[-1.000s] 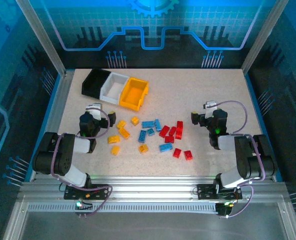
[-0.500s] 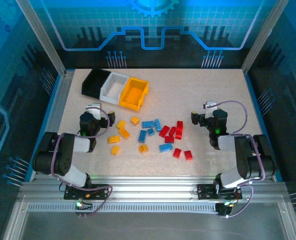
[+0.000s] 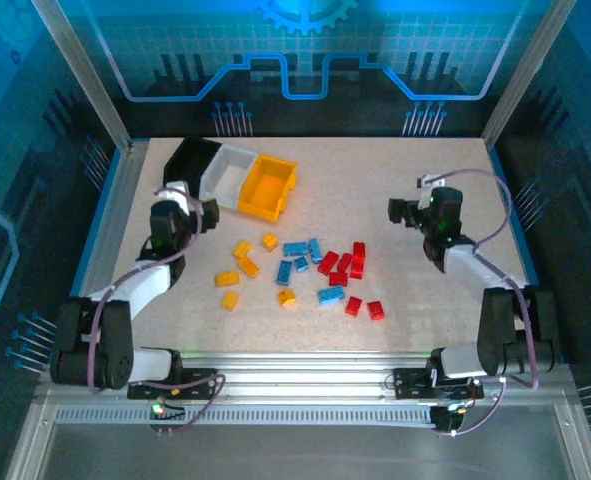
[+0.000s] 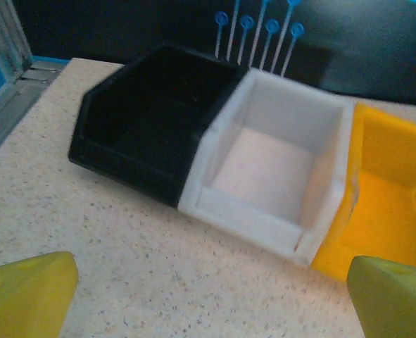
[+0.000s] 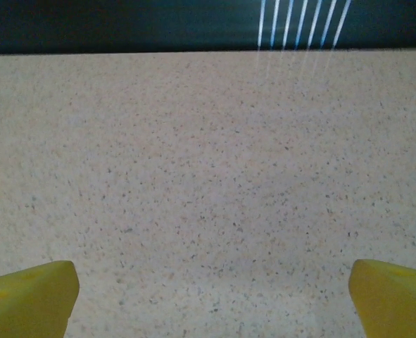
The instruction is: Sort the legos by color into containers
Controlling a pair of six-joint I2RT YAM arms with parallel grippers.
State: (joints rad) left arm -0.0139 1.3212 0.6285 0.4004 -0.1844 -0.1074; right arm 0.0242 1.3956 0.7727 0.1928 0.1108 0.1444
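The legos lie loose mid-table: yellow-orange ones [image 3: 243, 262] on the left, light blue ones [image 3: 297, 250] in the middle, red ones [image 3: 345, 265] on the right. The containers form a joined row at the back left: black [image 3: 190, 165], white [image 3: 227, 175], yellow-orange [image 3: 267, 187]. My left gripper [image 3: 193, 200] hangs open just in front of the row, its yellow fingers [image 4: 24, 296] wide apart with nothing between them. The left wrist view faces the black bin [image 4: 151, 120], the white bin [image 4: 264, 162] and the yellow-orange bin [image 4: 387, 204]. My right gripper [image 3: 413, 195] is open over bare table, right of the red bricks.
The speckled tabletop [image 3: 375, 170] is fenced by a metal rail on the left [image 3: 115, 215] and a dark back wall. Bare surface lies under the right gripper [image 5: 213, 299] and between the left gripper [image 4: 215, 296] and the bins.
Both arms have stretched out away from their bases. The left gripper moved up toward the bins, the right gripper moved toward the back. Both stayed open; no brick moved.
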